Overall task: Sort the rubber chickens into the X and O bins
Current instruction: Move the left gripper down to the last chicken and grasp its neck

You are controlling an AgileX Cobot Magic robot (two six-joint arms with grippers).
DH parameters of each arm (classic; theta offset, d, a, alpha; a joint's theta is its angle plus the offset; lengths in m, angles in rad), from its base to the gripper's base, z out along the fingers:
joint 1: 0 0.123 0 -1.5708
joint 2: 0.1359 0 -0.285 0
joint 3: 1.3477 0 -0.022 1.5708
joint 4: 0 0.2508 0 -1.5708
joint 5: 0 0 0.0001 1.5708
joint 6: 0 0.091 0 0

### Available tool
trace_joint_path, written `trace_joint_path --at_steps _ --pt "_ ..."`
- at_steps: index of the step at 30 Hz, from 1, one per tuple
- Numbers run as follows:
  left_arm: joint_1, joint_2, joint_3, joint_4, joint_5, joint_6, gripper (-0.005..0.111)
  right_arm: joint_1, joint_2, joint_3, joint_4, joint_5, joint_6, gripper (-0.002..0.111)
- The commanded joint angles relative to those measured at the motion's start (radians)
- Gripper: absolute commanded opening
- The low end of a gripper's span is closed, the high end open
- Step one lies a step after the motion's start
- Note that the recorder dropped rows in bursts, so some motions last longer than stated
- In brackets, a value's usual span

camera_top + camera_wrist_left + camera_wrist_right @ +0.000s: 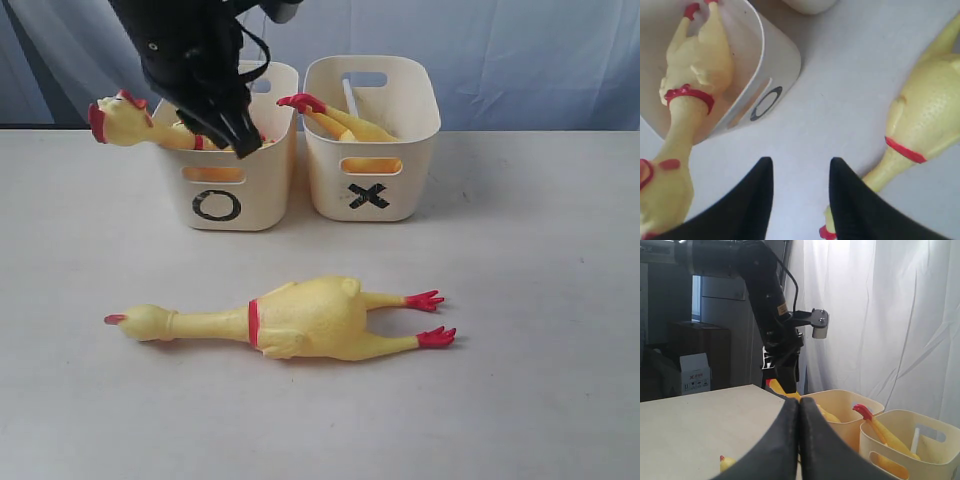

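One rubber chicken (290,318) lies flat on the table, head to the left, in front of both bins. A second chicken (120,120) rests in the O bin (225,195), its head hanging over the left rim. The third chicken's red feet (305,102) stick out of the X bin (400,110). My left gripper (240,140) hovers over the O bin's front rim, open and empty; the left wrist view shows its fingers (760,190) apart above bare table, between the O bin (780,65) and the lying chicken (930,110). My right gripper (800,405) is shut on nothing, out of the exterior view.
A pale curtain (520,50) hangs behind the bins. The right wrist view shows the left arm (765,300) over the bins, and a cardboard box (695,372) beyond the table's far edge. Bare tabletop surrounds the lying chicken.
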Motion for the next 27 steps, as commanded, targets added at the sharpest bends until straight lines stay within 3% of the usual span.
trace_joint_path --at_steps 1,9,17,27 --pt "-0.028 -0.102 0.122 -0.026 0.002 0.023 0.036 -0.005 -0.004 0.004 -0.004 0.000 -0.002 -0.001" --pt "-0.028 -0.281 0.416 -0.119 -0.075 0.223 0.036 -0.005 -0.004 0.004 -0.004 -0.002 -0.002 -0.001" --pt "-0.028 -0.341 0.770 -0.130 -0.393 0.570 0.036 -0.005 -0.004 0.004 -0.004 -0.002 -0.002 -0.001" --pt "-0.028 -0.335 0.903 -0.125 -0.653 0.658 0.037 -0.005 -0.004 0.004 -0.004 0.000 -0.002 -0.001"
